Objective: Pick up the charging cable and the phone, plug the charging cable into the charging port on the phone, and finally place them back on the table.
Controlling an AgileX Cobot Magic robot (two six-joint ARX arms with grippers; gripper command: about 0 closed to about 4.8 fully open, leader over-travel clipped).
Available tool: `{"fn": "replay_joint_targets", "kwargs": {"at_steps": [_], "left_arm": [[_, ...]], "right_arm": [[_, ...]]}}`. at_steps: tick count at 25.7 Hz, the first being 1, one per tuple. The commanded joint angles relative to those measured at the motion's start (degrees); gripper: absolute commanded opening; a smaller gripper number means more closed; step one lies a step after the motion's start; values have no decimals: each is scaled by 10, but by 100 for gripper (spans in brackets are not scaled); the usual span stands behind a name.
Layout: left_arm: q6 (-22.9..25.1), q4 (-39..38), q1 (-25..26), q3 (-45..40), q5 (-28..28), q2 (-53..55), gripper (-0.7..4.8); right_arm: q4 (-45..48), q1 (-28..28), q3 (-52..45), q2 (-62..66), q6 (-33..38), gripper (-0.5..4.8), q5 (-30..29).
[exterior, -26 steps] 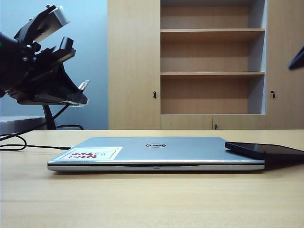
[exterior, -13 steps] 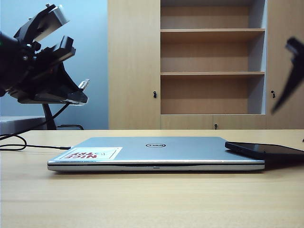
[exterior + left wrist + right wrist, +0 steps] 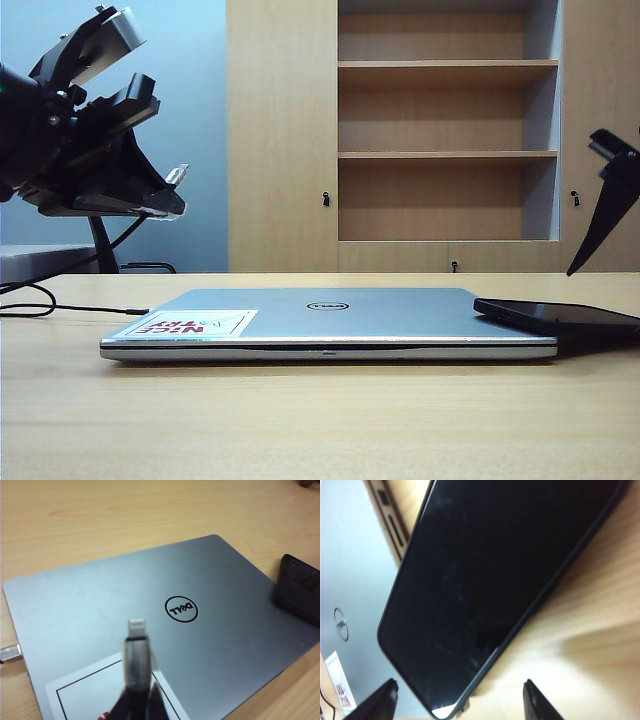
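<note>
The desk (image 3: pixel 320 420) is bare at the front, and a bit further back lies the shut silver laptop (image 3: pixel 330 322). The phone (image 3: pixel 560 316) rests with one end up on the laptop's right corner and the other end down on the desk, so it sits tilted. Above it, at the right edge of the outside view, hangs the right tool (image 3: pixel 608 215). In its own wrist view the right tool (image 3: pixel 460 700) has its two fingers spread wide with nothing between them, and the dark glass of the phone (image 3: pixel 490 585) lies right below. The step now seems to be picking up the phone. To do it well, I think the right tool should go down slowly with one finger on each long side, and close gently so the phone does not slip off the laptop or scrape it. The end with the charging port should stay free, though I cannot see that little slot here. On the left, up in the air, the left tool (image 3: pixel 165 205) is closed tight on the charging cable (image 3: pixel 136 655), with the plug poking out in front. The rest of the black cord loops down onto the desk far left. Behind it all stands a wooden shelf cabinet (image 3: pixel 445 130)
</note>
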Motion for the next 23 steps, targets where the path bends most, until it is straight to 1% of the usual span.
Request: {"fn": "replay_joint_targets", "kwargs": {"at_steps": [1, 9, 11, 16, 23], "left_arm": [[7, 12, 0, 2, 1, -1, -8], [10, 12, 0, 2, 1, -1, -8], [10, 15, 0, 2, 1, -1, -8], [10, 29, 0, 2, 1, -1, -8], [10, 29, 0, 2, 1, -1, -8]], "right_arm": [[32, 0, 1, 12, 21, 342, -3], [72, -1, -2, 47, 49, 342, -2], [84, -1, -2, 59, 65, 342, -4], [137, 0, -3, 94, 96, 342, -24], [214, 0, -39, 103, 123, 336, -12]]}}
